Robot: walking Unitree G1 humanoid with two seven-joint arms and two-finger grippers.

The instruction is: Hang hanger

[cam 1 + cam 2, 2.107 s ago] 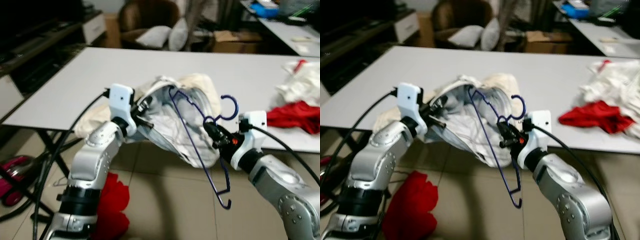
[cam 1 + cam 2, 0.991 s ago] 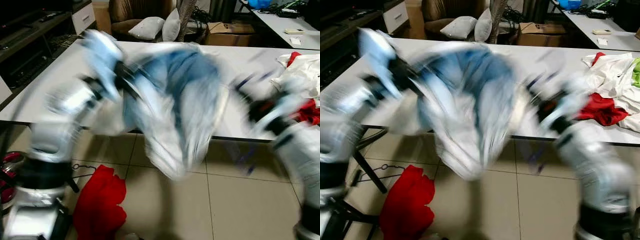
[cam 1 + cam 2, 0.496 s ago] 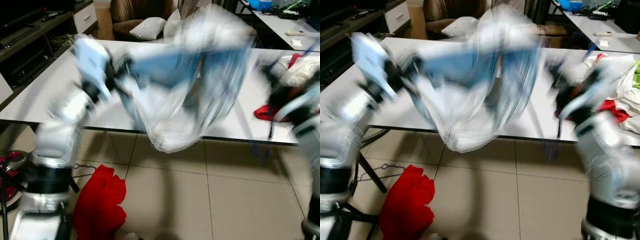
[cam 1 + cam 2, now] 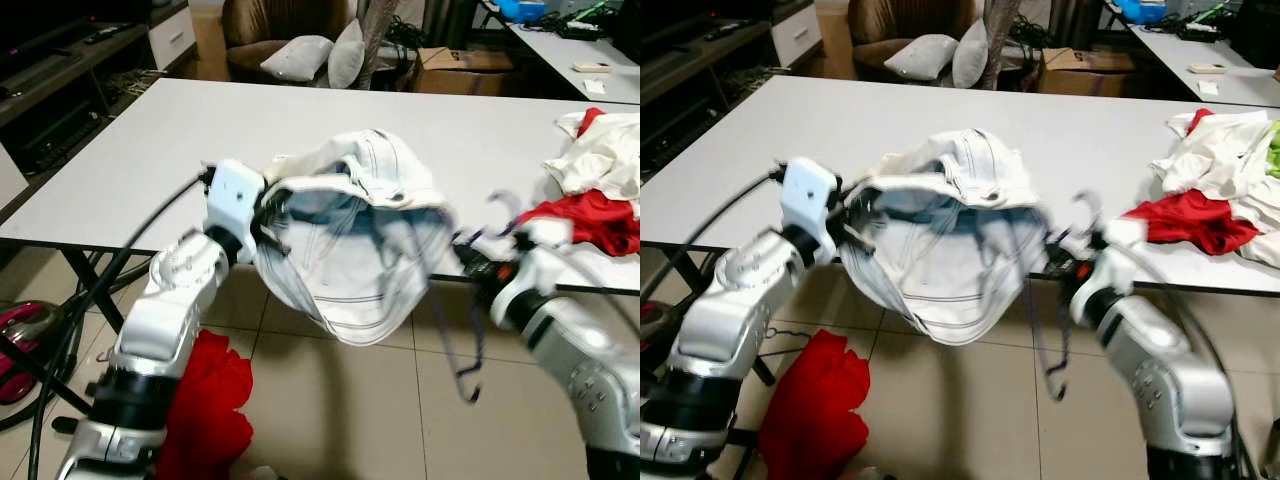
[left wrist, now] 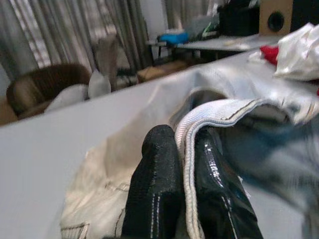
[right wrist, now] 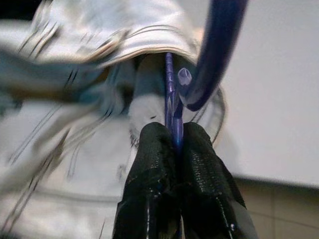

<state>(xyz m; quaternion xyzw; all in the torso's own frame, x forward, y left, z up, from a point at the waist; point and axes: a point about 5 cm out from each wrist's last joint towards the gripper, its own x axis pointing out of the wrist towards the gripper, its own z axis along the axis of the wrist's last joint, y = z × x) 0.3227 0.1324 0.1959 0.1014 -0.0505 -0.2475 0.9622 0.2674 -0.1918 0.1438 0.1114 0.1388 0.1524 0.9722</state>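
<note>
Hanger [image 6: 172, 107] between right fingers [image 6: 199, 149], waistband [image 5: 188, 149] between left.

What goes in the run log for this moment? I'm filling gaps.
left gripper: shut on white garment waistband | right gripper: shut on blue hanger | garment held off table edge | hanger partly inside garment

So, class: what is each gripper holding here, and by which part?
The left gripper pinches the denim trousers by their stitched waistband. The right gripper clamps the hanger by its twisted neck, just below the hook.
</note>
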